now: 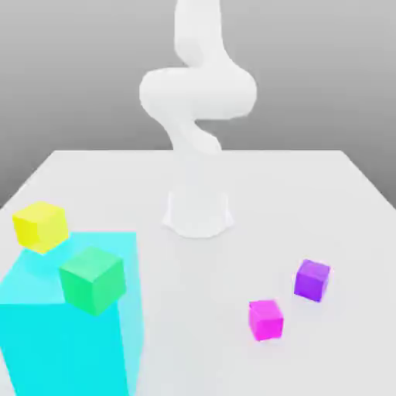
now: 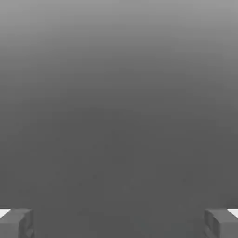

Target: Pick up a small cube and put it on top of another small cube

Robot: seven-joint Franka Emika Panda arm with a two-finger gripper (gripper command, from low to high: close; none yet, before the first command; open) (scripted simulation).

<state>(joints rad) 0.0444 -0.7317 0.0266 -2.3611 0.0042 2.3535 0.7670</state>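
One small violet cube, the piece to be lifted, sits on the bench toward the exterior view's right, with the magenta cube near it but apart. Well off toward the exterior view's left, the yellow cube rests on the big cyan block, on its far part, with the green cube close by on the same block. The hand is open, its two fingers wide apart and nothing between them. Judging by this, the task is at its very start: the reach for the violet cube comes first. The next move calls for swinging the arm over, turning the hand to match the cube's slanted faces, and lowering it without knocking the magenta one. Later, the raised yellow target will need a high carry, clear of the green cube.
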